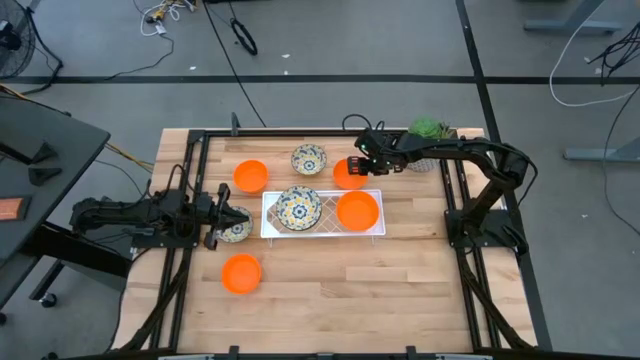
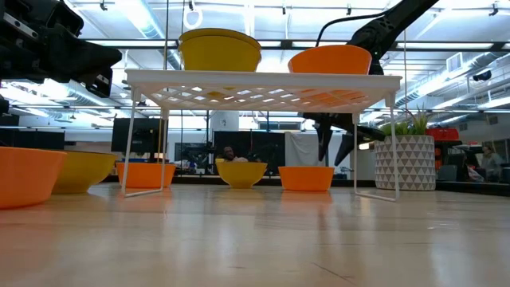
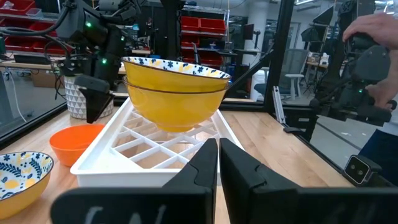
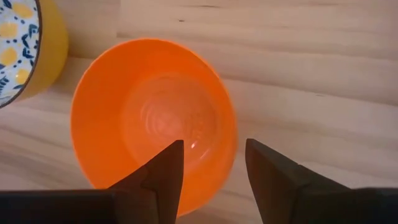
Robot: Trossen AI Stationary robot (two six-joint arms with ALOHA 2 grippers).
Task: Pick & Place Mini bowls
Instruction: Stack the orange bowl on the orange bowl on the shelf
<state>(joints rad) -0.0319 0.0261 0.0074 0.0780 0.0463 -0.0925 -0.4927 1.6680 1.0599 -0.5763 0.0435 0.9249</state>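
1. Nearest the low camera, an orange bowl [image 2: 28, 174] is seen at the picture's left edge, with a yellow-sided patterned bowl [image 2: 84, 170] just behind it on the wooden table [image 2: 255, 239].
2. Over that patterned bowl [image 1: 234, 229], beside the rack's left end, the left gripper [image 1: 226, 217] is held; its fingers [image 3: 202, 163] are seen pressed nearly together with nothing between them.
3. On the white wire rack [image 1: 322, 232] at the table's middle, stacked patterned bowls [image 1: 298, 207] are placed on the left and an orange bowl [image 1: 357, 210] on the right.
4. Above another orange bowl [image 4: 152, 121], on the table just behind the rack, the right gripper [image 4: 214, 162] is poised, its fingers spread apart over the bowl's rim and clasping nothing.
5. Further bowls are seen on the table: an orange one [image 1: 250, 175] and a patterned one [image 1: 308, 158] behind the rack.
6. A potted plant [image 1: 428, 131] is seen at the table's far right corner.
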